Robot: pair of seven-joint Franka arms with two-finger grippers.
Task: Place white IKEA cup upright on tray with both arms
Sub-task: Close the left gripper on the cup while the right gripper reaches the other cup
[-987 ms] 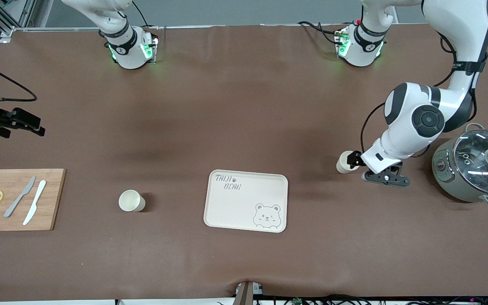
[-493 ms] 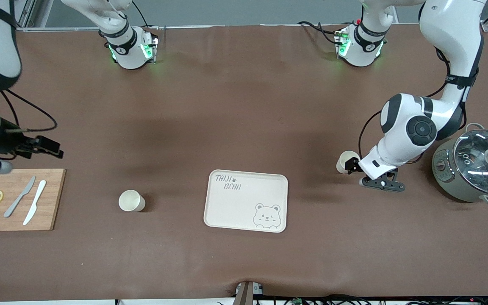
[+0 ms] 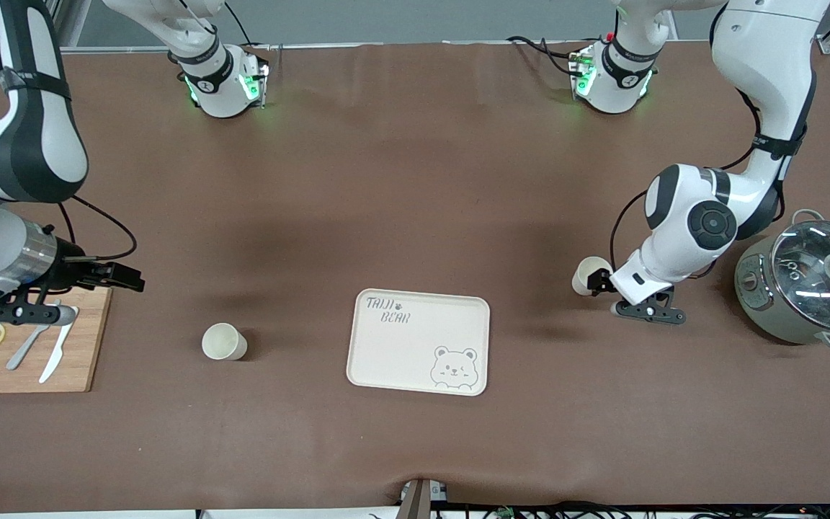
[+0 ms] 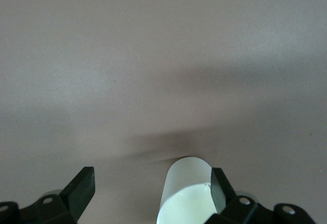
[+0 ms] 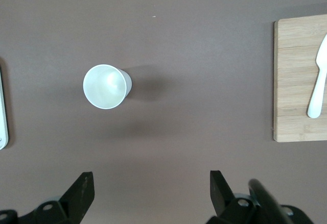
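1. The tray (image 3: 418,342) lies flat on the tabletop (image 3: 415,187), midway between the 2 ends and toward the edge nearest the front camera; nothing is on it.
2. 1 white cup (image 3: 224,342) stands upright beside the tray, toward the right arm's end.
3. A second white cup (image 3: 589,275) stands toward the left arm's end, near a lidded pot (image 3: 804,282).
4. The left gripper (image 4: 153,193) is low at this cup; its fingers are spread wide, both still higher than the cup, not clamped.
5. The right gripper (image 3: 26,313) hangs over a wooden cutting board (image 3: 80,360) at that end's edge, fingers wide apart, holding nothing.
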